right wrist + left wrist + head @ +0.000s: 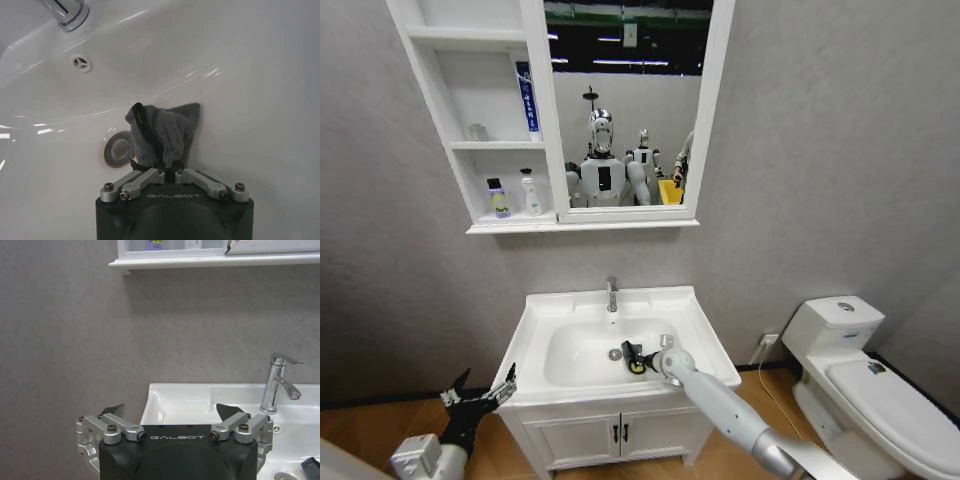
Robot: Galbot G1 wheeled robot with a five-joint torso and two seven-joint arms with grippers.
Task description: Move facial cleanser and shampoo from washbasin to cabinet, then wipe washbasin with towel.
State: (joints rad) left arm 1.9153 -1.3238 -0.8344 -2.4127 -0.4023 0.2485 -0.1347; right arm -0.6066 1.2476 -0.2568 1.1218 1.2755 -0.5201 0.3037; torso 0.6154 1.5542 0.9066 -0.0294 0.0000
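Note:
The white washbasin (535, 330) stands below the wall cabinet (470, 160). My right gripper (636, 358) is down in the bowl, shut on the dark grey towel (167, 127) with its yellow-edged fold, beside the metal drain (119, 149). The towel (634, 360) rests against the bowl's surface. On the cabinet's lowest shelf stand a small black-capped purple bottle (499, 199) and a white bottle (532, 193); I cannot tell which is the facial cleanser and which the shampoo. My left gripper (480, 397) hangs open and holds nothing, low at the basin's left side.
The chrome faucet (612, 293) rises at the basin's back edge. A blue tube (525, 97) leans on the middle shelf. A white toilet (860, 370) stands to the right. The grey wall is close behind.

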